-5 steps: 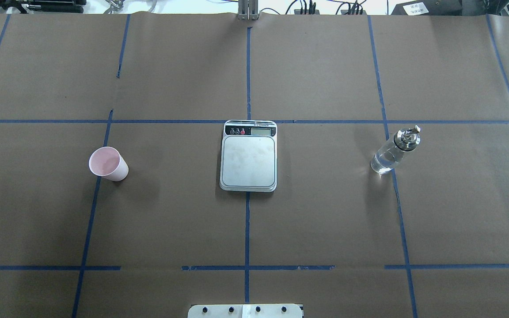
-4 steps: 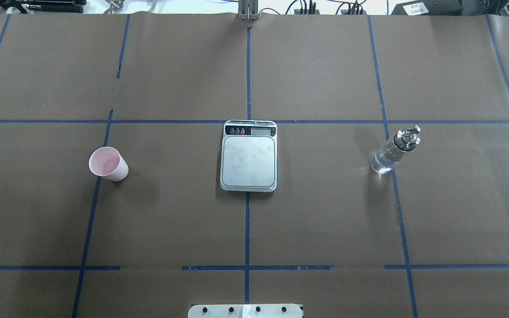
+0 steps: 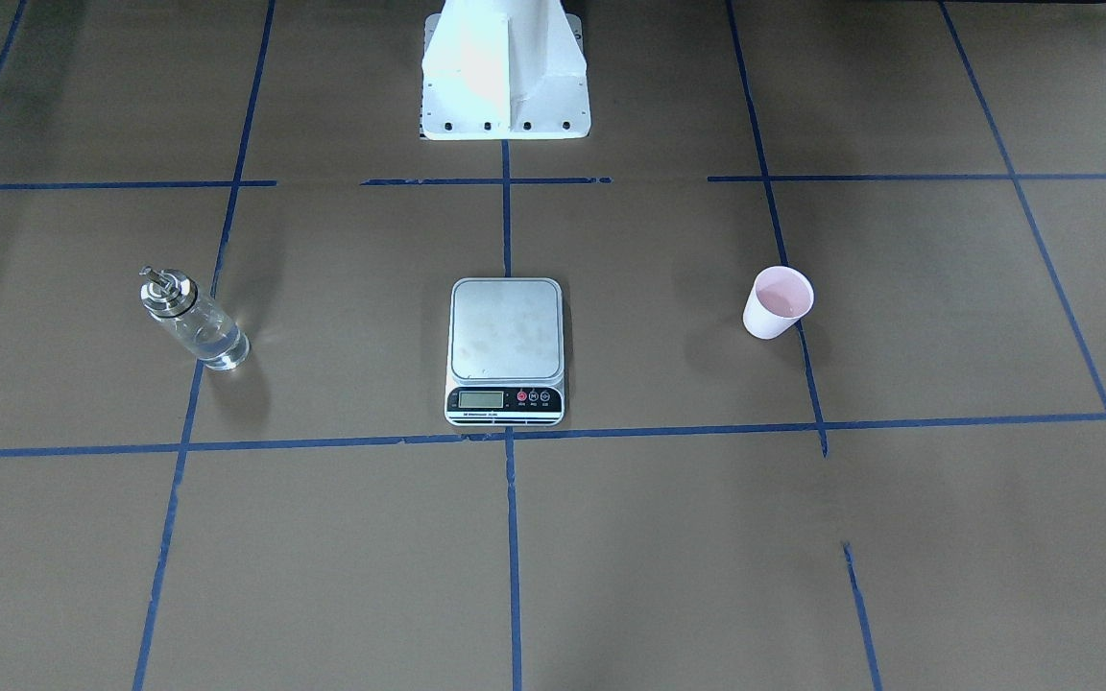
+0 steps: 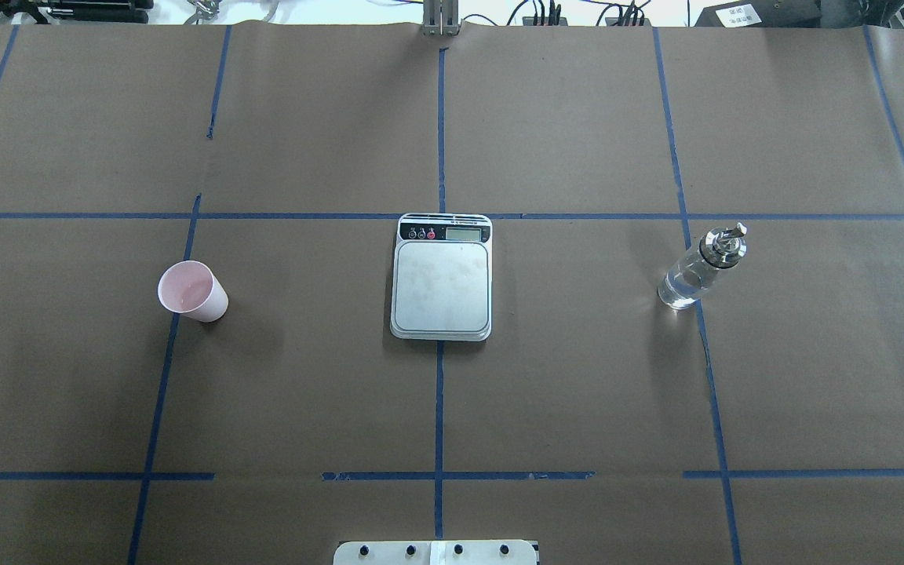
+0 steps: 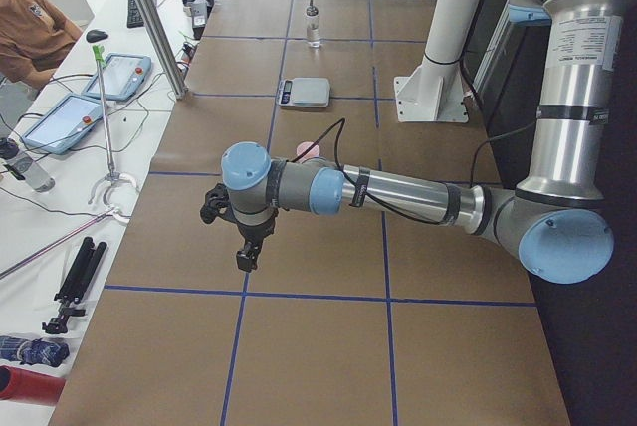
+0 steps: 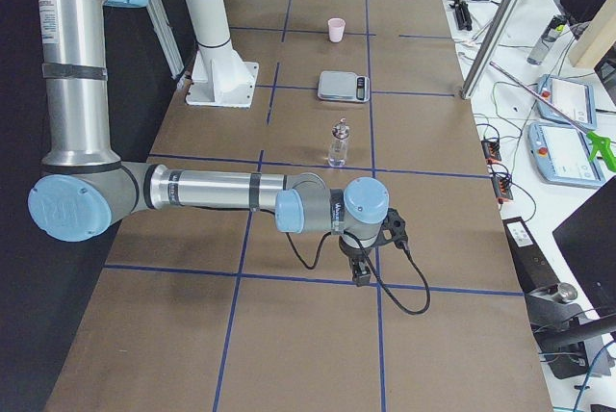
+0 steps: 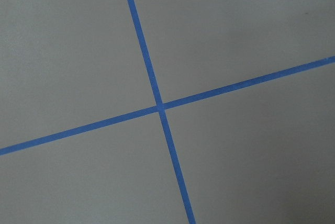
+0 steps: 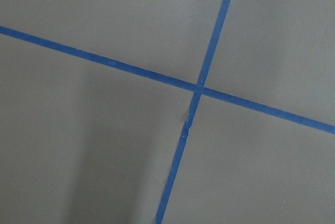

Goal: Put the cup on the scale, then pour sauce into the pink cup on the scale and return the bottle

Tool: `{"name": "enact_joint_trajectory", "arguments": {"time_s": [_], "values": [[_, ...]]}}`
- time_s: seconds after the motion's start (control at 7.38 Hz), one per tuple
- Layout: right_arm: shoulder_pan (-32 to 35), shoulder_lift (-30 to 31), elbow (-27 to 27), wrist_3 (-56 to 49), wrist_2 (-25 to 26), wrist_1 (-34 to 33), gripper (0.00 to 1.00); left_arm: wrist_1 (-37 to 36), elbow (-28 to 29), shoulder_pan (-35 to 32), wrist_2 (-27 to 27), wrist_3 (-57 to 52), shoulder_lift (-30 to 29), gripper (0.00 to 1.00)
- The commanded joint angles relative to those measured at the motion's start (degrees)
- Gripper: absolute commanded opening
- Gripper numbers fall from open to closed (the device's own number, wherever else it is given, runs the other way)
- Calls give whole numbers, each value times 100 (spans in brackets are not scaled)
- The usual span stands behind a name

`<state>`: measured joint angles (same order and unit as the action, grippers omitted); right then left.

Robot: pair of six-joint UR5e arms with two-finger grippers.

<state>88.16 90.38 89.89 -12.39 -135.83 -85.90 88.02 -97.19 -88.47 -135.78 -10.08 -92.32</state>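
The pink cup (image 4: 193, 292) stands upright on the table's left part, on the right in the front view (image 3: 778, 302). The scale (image 4: 442, 284) lies at the centre with its platform bare. The clear glass bottle (image 4: 699, 268) with a silver cap and clear sauce inside stands at the right, on the left in the front view (image 3: 193, 320). My left gripper (image 5: 249, 257) hangs over the table's left end, well away from the cup. My right gripper (image 6: 361, 272) hangs over the right end, well short of the bottle (image 6: 339, 143). I cannot tell if either is open or shut.
Brown paper with blue tape lines (image 4: 439, 133) covers the table. The robot's white base (image 3: 505, 72) stands behind the scale. Both wrist views show only a tape crossing (image 7: 159, 106). Tablets and cables (image 5: 75, 112) lie beyond the far table edge.
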Motion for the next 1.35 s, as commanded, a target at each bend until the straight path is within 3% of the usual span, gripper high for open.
{"name": "enact_joint_trajectory", "arguments": {"time_s": [0.0, 0.27, 0.81, 0.95, 1.22], "values": [[0, 76, -15, 9, -22, 12, 100, 66, -211, 6, -212, -3, 291, 100], [-9, 225, -51, 0, -442, 134, 100, 441, -239, 14, -212, -3, 302, 100], [-26, 384, -24, 70, -689, 819, 100, 620, -247, 41, -502, 50, 320, 100], [-79, 375, 2, 366, -699, 847, 100, 638, -352, 197, -676, 128, 320, 93], [-158, 384, 11, 693, -883, 1371, 100, 603, -1079, 1327, -583, 1798, 276, 93]]}}
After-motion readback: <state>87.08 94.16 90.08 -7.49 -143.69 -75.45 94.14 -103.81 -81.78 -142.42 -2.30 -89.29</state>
